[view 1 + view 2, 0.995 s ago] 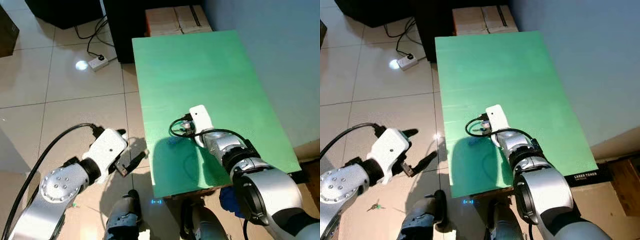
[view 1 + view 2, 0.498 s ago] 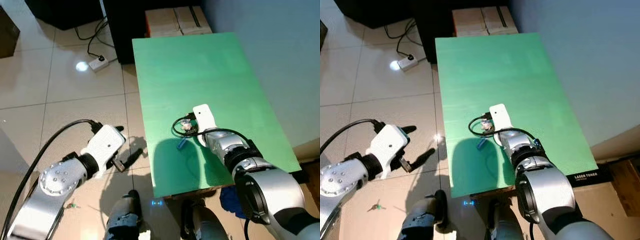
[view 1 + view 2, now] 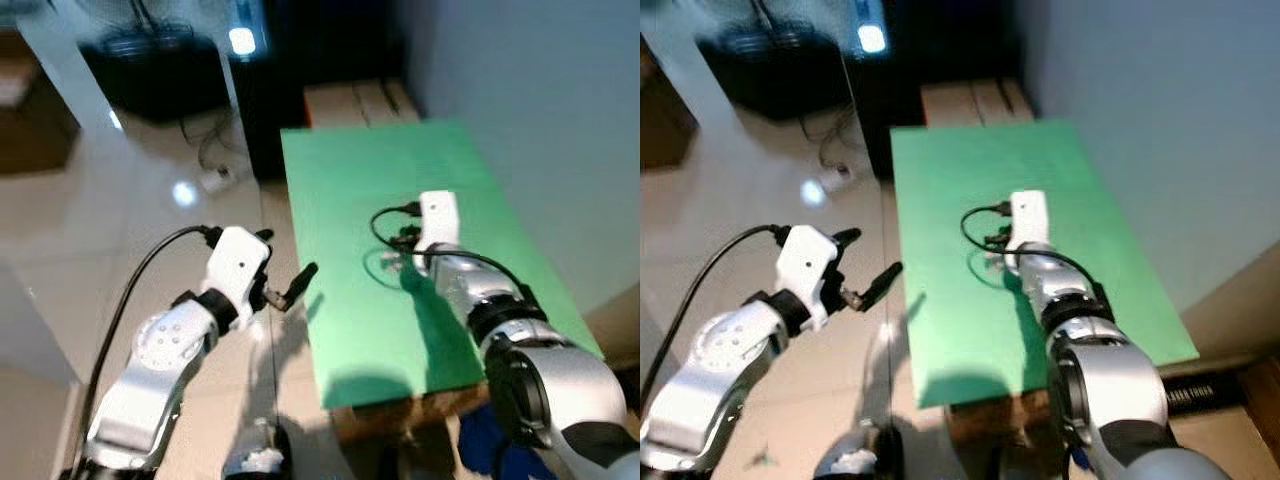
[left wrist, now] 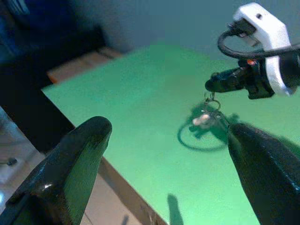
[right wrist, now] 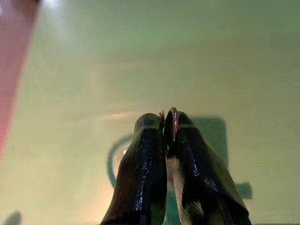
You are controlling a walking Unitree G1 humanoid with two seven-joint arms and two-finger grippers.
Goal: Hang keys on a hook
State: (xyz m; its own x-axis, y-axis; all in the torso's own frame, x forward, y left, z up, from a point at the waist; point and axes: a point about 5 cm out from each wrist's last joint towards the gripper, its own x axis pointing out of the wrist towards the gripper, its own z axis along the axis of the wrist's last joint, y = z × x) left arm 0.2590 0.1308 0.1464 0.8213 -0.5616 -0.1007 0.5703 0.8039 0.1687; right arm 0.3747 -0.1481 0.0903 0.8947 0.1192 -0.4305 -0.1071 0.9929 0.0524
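— Where are the keys [image 4: 206, 115]?
— Dangling by their metal ring from the right gripper [image 4: 213, 86], pinched tight, just above the green table [image 3: 380, 300], their shadow at six o'clock.

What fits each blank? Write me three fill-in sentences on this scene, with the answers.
1. The right hand is shut on the ring of the ____.
2. The keys dangle above the ____ table.
3. The left hand hangs open over the floor, to the ____ of the table.

Missing words: keys; green; left
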